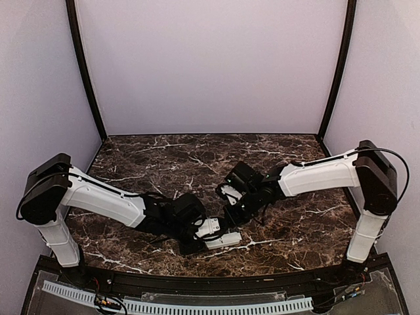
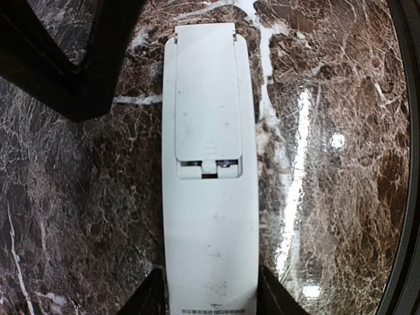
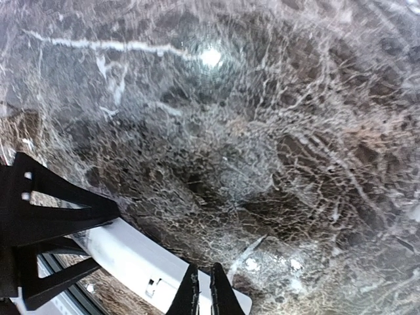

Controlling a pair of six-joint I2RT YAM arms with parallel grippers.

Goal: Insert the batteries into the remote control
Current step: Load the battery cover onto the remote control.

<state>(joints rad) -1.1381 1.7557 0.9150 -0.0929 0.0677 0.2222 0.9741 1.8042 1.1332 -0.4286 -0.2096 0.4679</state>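
Observation:
My left gripper (image 2: 210,289) is shut on the white remote control (image 2: 209,216), holding its near end just above the marble table. The remote lies back side up. Its battery cover (image 2: 205,98) sits on the recess with a thin dark gap at the latch end. In the top view the remote (image 1: 224,239) sticks out to the right of the left gripper (image 1: 202,231). My right gripper (image 3: 202,293) is shut with nothing between its fingers, close by the remote (image 3: 141,259) at its far end; contact cannot be told. The right gripper also shows in the top view (image 1: 231,215). The batteries are out of view.
The dark brown marble table (image 1: 197,157) fills the views, with bright light reflections (image 2: 298,164). The right gripper's black body (image 2: 69,62) sits behind the remote's far end. The left gripper's black frame (image 3: 46,216) shows at the left. Lilac walls enclose the table.

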